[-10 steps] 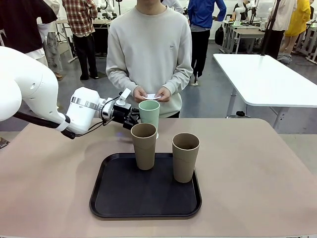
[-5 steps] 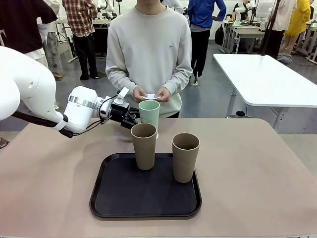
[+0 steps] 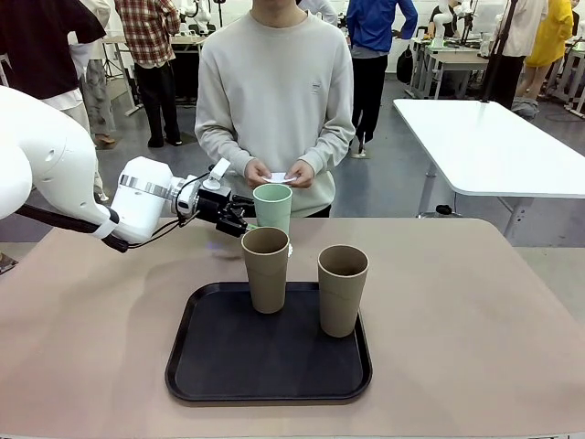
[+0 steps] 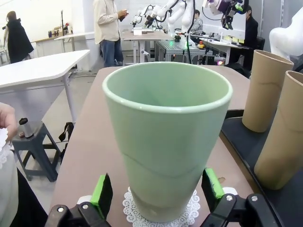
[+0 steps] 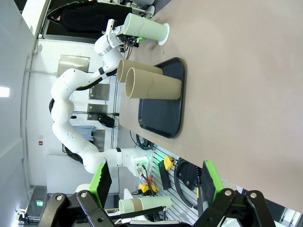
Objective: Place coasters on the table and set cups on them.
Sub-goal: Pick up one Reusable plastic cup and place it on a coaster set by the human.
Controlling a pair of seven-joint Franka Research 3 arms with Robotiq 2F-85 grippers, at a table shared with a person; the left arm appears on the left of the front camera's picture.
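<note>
Cup one of three looks settled. The mint cup [image 4: 165,142] stands upright on a lacy coaster [image 4: 187,213], on the table [image 3: 475,311] just beyond the far edge of the black tray [image 3: 210,366]. My left gripper [image 3: 244,217] sits level with the cup's lower half, jaws spread to either side of it. In the left wrist view I see a gap between each green pad [image 4: 102,189] and the cup wall, so I read it as released, not gripping. My right gripper [image 5: 156,182] hangs off to the side, jaws wide with nothing between them.

Left tan cup [image 3: 265,270] and right tan cup [image 3: 343,291] stand upright on the tray, near each other but apart. Across from me, the person's hands [image 3: 259,171] pinch something white and flat, which I take for the spare coasters [image 3: 281,177]; none of it is on the table yet.

I judge this as the tail of the first placement. Next I need to draw the left gripper straight back along its fingers, without brushing the mint cup or dragging the paper under it. After that I want a coaster down before I go for a tan cup. The left tan one stands just in front of the mint cup, so that approach leaves me little room.
</note>
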